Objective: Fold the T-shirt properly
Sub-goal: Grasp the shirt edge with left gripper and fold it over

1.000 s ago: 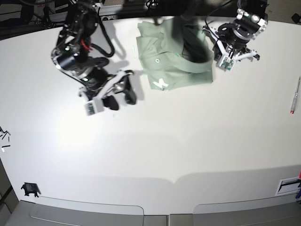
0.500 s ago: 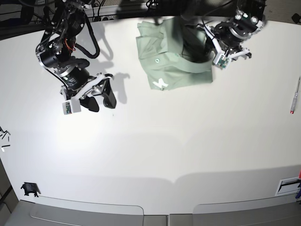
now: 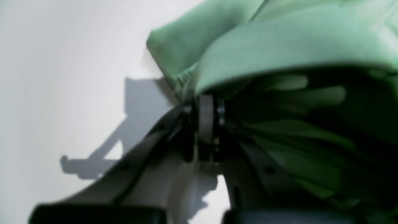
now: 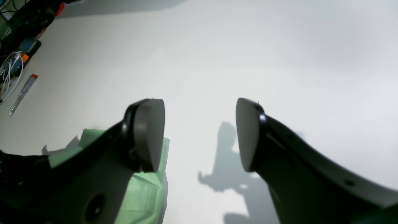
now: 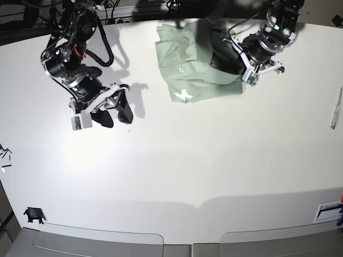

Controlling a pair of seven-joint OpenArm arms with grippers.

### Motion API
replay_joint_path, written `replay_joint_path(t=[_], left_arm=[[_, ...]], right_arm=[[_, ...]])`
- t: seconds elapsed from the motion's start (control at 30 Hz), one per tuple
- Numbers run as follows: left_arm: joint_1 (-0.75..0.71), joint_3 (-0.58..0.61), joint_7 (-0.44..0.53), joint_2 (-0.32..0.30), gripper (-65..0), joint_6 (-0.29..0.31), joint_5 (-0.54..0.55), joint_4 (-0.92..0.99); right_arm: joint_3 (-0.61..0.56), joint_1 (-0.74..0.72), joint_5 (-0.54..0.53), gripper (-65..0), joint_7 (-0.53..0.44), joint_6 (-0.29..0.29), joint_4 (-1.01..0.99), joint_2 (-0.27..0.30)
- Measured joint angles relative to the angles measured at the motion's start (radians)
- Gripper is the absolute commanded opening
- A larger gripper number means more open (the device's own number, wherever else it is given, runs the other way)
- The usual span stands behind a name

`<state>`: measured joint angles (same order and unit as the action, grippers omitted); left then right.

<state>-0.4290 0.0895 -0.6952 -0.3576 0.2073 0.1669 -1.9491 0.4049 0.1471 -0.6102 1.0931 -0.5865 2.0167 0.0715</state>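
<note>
A: Where's your T-shirt [image 5: 195, 63] rn?

B: Bunched and partly folded at the far edge of the surface [image 5: 177, 171], roughly mid-width. Small white button [image 5: 180, 69] and a white mark [image 5: 184, 95] show on the top layer.

A: Left end effector [image 5: 247, 68]?

B: You've got it at the shirt's right edge in the base view. Fingers [image 3: 205, 123] pressed together w/ green fabric bunched right at the tips; left wrist view is blurry, but it looks like a pinch on the shirt's edge.

A: Right end effector [image 5: 111, 110]?

B: Well apart from the shirt, on its left in the base view, over bare surface. Pads [image 4: 149, 133] spread wide, nothing between them. A corner of the shirt shows behind one pad in the right wrist view.

A: Anything else?

B: Red-tipped pen [image 5: 336, 108] lies far right of the shirt.
</note>
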Motion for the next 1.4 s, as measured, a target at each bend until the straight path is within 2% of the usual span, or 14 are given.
replay_joint_path(t=[0.13, 0.3, 0.53, 0.67, 0.7, 0.77, 0.8, 0.83, 0.97, 1.1, 1.2, 1.3, 1.4], left_arm=[[0.012, 0.0, -0.019, 0.0, -65.0, 0.003, -0.103, -0.045], [0.035, 0.0, 0.0, 0.0, -65.0, 0.003, -0.097, -0.138], [0.034, 0.0, 0.063, 0.0, -65.0, 0.003, -0.097, -0.145], [0.07, 0.0, 0.064, 0.0, -65.0, 0.004, -0.096, -0.145], [0.078, 0.0, 0.066, 0.0, -62.0, 0.003, -0.097, -0.144], [0.084, 0.0, 0.068, 0.0, -43.0, 0.002, -0.099, -0.138], [0.082, 0.0, 0.063, 0.0, -37.4, 0.0, -0.1, -0.138], [0.082, 0.0, 0.043, -0.002, -35.3, 0.0, -0.099, -0.138], [0.083, 0.0, -0.027, -0.008, -35.9, 0.002, -0.097, -0.138], [0.062, 0.0, -0.118, -0.063, -36.3, -0.008, -0.057, -0.165], [0.013, -0.001, -0.12, -0.111, -40.2, -0.005, 0.015, -0.211], [-0.053, -0.001, -0.121, -0.137, -40.5, 0.004, 0.086, -0.246], [-0.123, -0.001, -0.123, -0.137, -40.5, 0.038, 0.129, -0.248]], right_arm=[[0.0, 0.0, 0.0, -30.8, 0.0, 0.0, 0.0, 0.0], [0.0, 0.0, 0.0, -30.8, 0.0, 0.0, 0.0, 0.0], [0.0, 0.0, 0.0, -30.8, -0.003, 0.0, 0.0, 0.0], [0.0, 0.0, 0.0, -30.8, -0.003, 0.0, 0.0, 0.0], [0.0, 0.0, 0.0, -30.8, -0.003, 0.0, 0.0, 0.0], [0.0, 0.0, 0.0, -30.8, -0.003, 0.0, 0.0, 0.0], [0.0, 0.0, 0.0, -30.8, -0.003, 0.0, 0.0, 0.0], [0.0, 0.0, 0.0, -30.8, -0.003, 0.0, 0.0, 0.0], [0.0, 0.0, 0.0, -30.8, -0.003, 0.0, 0.0, 0.0], [0.0, 0.0, 0.0, -30.8, -0.002, 0.0, 0.0, 0.001], [0.0, 0.0, 0.001, -30.8, 0.001, 0.0, 0.0, 0.0], [0.0, 0.0, 0.0, -31.5, 0.018, 0.0, 0.0, 0.001], [0.0, 0.024, -0.029, -37.8, 0.038, 0.001, 0.0, 0.003]])
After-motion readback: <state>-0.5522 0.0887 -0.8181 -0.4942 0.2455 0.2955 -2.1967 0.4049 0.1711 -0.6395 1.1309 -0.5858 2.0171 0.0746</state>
